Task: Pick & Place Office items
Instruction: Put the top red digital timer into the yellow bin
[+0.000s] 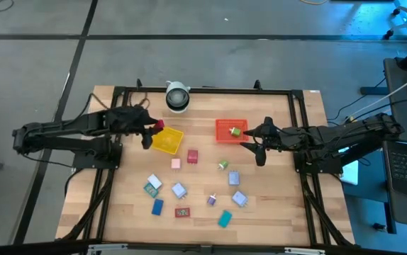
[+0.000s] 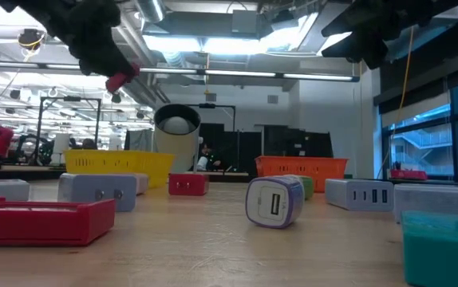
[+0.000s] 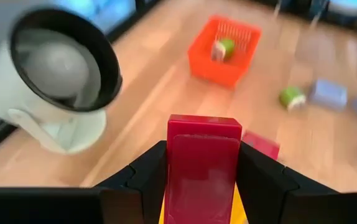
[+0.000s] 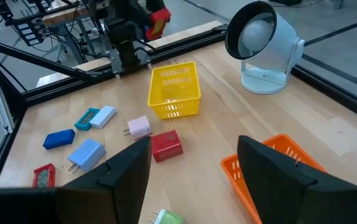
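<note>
A wooden tabletop [image 1: 203, 212] carries small office items scattered across its near half: a teal block [image 1: 225, 219], a blue block [image 1: 157, 207], a flat red piece [image 1: 183, 212] and several whitish adapters [image 1: 179, 190]. Further back lie a pink block [image 1: 176, 163] and a red block [image 1: 192, 156]. Behind them, the yellow tray [image 1: 167, 139] sits left and the orange-red tray [image 1: 230, 130], holding a green piece [image 1: 236, 131], sits right. The left tool [image 1: 154, 129] grips a red item [image 3: 202, 165] above the yellow tray's edge. The right tool [image 1: 254, 142] hovers empty, fingers apart, beside the orange-red tray. A white lamp [image 1: 177, 97] stands at the far edge. Small details on the pieces are hard to make out.
</note>
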Available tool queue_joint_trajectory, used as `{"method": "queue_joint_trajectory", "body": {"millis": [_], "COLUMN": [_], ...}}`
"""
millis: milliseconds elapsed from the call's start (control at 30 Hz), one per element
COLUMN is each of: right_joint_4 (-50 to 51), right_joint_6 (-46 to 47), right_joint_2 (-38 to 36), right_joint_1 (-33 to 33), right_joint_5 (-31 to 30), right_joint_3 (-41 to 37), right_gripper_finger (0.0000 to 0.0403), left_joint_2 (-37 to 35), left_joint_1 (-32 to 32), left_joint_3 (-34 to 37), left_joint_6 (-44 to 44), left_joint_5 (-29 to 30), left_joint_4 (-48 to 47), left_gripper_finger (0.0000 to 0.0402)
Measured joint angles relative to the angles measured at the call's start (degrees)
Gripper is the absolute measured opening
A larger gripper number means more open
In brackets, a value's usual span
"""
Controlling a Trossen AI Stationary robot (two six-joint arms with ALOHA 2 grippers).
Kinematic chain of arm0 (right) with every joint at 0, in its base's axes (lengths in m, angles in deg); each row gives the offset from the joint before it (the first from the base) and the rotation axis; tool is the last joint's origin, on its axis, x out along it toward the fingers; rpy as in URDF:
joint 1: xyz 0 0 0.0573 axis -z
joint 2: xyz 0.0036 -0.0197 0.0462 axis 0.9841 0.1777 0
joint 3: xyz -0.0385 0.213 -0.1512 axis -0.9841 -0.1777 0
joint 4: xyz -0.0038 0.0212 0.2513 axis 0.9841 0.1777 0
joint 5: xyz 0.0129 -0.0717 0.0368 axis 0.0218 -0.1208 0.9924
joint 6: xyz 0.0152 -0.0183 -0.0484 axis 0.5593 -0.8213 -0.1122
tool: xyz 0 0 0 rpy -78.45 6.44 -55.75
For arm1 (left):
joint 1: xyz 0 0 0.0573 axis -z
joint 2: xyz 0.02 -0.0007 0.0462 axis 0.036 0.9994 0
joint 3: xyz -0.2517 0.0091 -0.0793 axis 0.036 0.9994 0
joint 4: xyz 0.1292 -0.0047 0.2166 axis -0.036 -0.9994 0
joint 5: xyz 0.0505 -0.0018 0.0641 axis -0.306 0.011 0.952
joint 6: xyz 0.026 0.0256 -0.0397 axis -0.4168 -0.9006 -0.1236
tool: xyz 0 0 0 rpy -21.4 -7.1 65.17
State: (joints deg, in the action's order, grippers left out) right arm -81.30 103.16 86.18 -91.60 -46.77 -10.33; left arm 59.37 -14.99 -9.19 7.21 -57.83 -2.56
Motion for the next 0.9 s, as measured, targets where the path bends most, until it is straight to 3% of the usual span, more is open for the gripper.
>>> {"method": "queue_joint_trajectory", "body": {"millis": [167, 533, 900], "right_joint_4": [0.0, 0.0, 0.0], "right_joint_6": [0.01, 0.09, 0.17], "right_joint_2": [0.0, 0.0, 0.0], "right_joint_1": [0.0, 0.0, 0.0], "right_joint_5": [-0.01, 0.0, 0.07], "right_joint_3": [0.0, 0.0, 0.0], "right_gripper_finger": [0.024, 0.024, 0.024], "left_joint_2": [7.4, 24.97, 35.61], "left_joint_1": [0.02, 0.02, -0.74], "left_joint_3": [-1.19, -1.19, -2.56], "left_joint_6": [1.23, 0.72, -2.95], "left_joint_5": [-2.54, -3.24, -8.24], "left_joint_4": [-4.36, -3.88, -1.17], "left_gripper_finger": [0.0159, 0.0159, 0.0159]}}
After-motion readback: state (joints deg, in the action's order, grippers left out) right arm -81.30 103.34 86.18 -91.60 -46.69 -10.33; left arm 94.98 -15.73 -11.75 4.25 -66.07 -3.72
